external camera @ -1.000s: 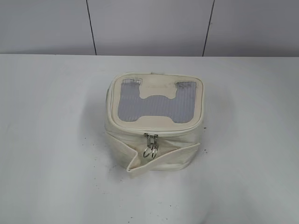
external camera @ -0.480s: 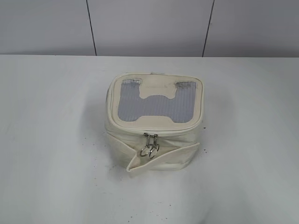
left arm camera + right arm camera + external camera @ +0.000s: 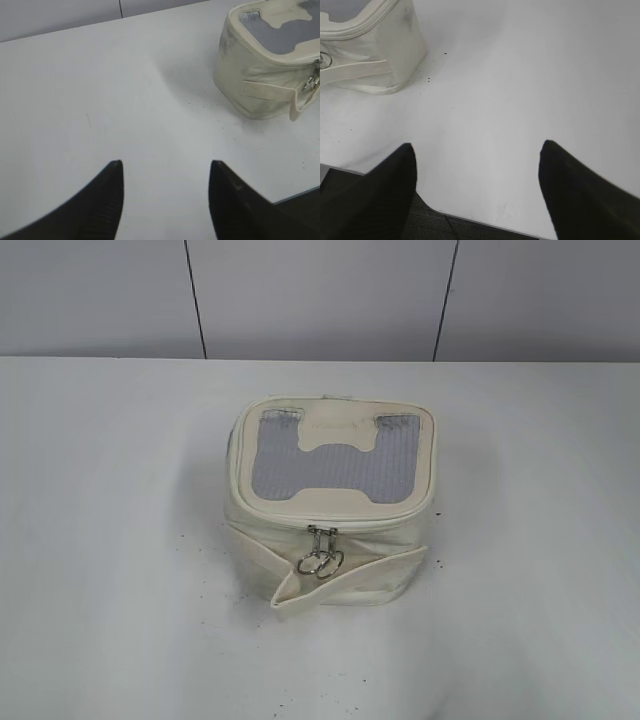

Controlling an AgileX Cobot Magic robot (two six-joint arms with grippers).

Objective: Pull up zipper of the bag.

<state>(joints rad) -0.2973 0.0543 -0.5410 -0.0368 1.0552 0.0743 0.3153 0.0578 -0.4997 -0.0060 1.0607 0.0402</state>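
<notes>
The cream-white bag (image 3: 330, 540) stands in the middle of the table, cream top with a grey ribbed H patch facing up. The zipper (image 3: 330, 522) runs round the lid rim; its two silver ring pulls (image 3: 320, 560) hang together at the front centre. The bag also shows at the top right of the left wrist view (image 3: 260, 85) and the top left of the right wrist view (image 3: 370, 55). My left gripper (image 3: 165, 167) is open and empty over bare table, well away from the bag. My right gripper (image 3: 477, 147) is open and empty near the table's front edge. Neither gripper shows in the exterior view.
The wide strap's loose end (image 3: 300, 595) sticks out at the bag's front. The white table (image 3: 120, 540) has small dark specks near the bag. Its front edge shows in the right wrist view (image 3: 485, 222). A grey panelled wall (image 3: 320, 300) stands behind.
The two ring pulls have swung slightly, lying a little more to the left. The bag has not moved.
</notes>
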